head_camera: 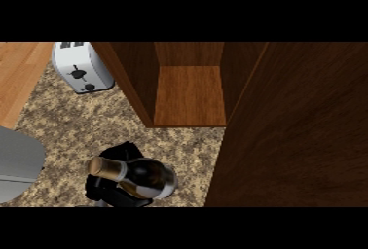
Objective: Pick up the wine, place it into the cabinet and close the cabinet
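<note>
Wine bottle [140, 176] sitting low centre over the speckled granite counter [79, 121], just in front of the open cabinet [188, 92]. Long axis is running mostly across the view, tilted so the neck and tan cork-coloured cap are pointing up-left; wider dark glass body and silvery rim are facing lower right. Glass looking glossy black with a highlight, cap matte brown, cylinder shape overall.

One black hand [108, 187] is curling round the bottle from below and behind, fingers showing dark at the left of the neck and under the body; most of the hand is being hidden by the bottle. Which arm it belongs to is not clear from the view; it is coming in from the lower edge, left of centre, so reading it as the left. A grey object [16, 163] is showing at the left edge, smooth and rounded.

Cabinet is dark reddish wood with visible grain, inner shelf a lighter brown, door [295, 131] swung open and filling the right side. White toaster [81, 65] with black slots and knobs standing upper left beside the cabinet wall. Pale wood strip [18, 73] along far left.
</note>
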